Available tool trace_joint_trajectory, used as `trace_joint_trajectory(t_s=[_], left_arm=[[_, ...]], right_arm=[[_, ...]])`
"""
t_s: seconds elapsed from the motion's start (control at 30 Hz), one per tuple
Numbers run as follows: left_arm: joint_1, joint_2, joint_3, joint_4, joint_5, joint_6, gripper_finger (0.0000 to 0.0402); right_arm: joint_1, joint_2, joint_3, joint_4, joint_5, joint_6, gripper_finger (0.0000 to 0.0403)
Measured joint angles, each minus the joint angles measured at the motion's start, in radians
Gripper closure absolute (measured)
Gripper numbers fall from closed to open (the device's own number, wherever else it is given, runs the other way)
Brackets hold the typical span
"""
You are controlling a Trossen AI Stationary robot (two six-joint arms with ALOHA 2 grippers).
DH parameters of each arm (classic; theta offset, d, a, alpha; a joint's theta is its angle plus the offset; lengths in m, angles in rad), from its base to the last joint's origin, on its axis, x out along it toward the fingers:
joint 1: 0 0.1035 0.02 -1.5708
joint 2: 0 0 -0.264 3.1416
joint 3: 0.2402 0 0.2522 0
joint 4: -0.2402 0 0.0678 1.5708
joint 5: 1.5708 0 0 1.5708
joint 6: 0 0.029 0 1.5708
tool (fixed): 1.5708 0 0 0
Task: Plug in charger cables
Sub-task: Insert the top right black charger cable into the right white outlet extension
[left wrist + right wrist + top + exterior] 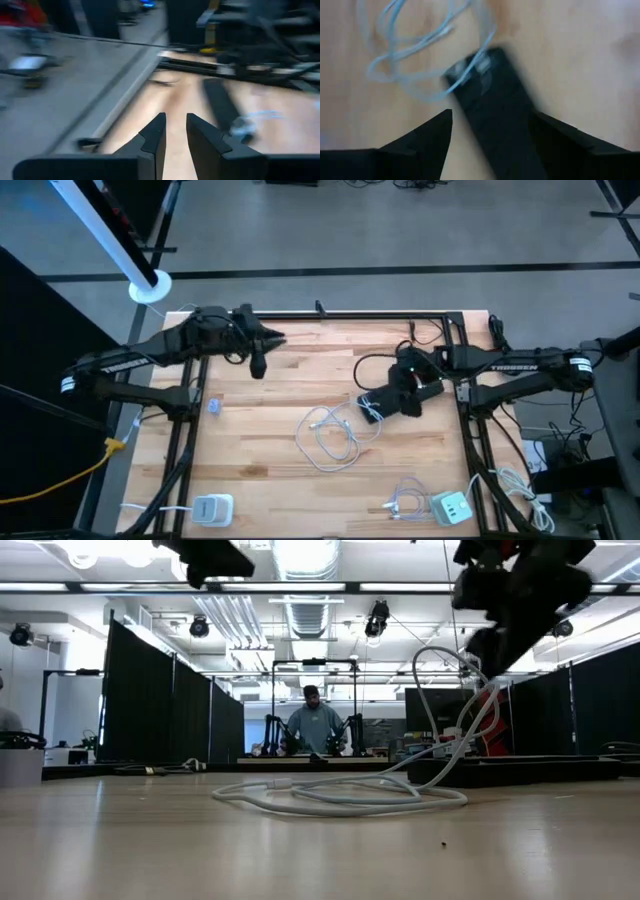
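My right jaws [393, 390] hang well above the middle of the table [300, 370], spread wide, with a flat black slab [492, 107] lying between my two fingers and nothing pinched. The slab's long axis runs slantwise across the planks, one end toward the loose white cable [330, 435], the other back toward my wrist. One strand of that cable crosses the slab's far end; whether its plug sits in the slab I cannot tell.

The white cable is thin and pale, spilled in several overlapping loops on the wood at the table's middle, a little toward the near edge. It has no single direction; the heap stretches from my jaws toward the near edge.

I see several white cables, among them this one, and a second white cable [405, 500], a tighter small bundle just beside the white charger block [452, 507] at the near right corner. A second charger block [212, 508] sits at the near left corner, so two blocks. A black cable [378, 365] arcs on the wood behind my right wrist.

My left jaws [258, 367] hover near the far left part of the table, fingers close together with a narrow gap, holding nothing.
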Motion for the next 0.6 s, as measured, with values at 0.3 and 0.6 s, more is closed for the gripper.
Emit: trace_joint_trajectory(t_s=[0.3, 0.6], left_arm=[[0.076, 0.015, 0.0, -0.002, -0.05, 0.226, 0.0337], [0.101, 0.011, 0.012, 0.02, -0.079, 0.489, 0.0338]], right_arm=[[0.024, 0.097, 0.028, -0.019, -0.036, 0.376, 0.038], [-0.334, 0.15, 0.328, -0.147, 0.326, 0.749, 0.0353]])
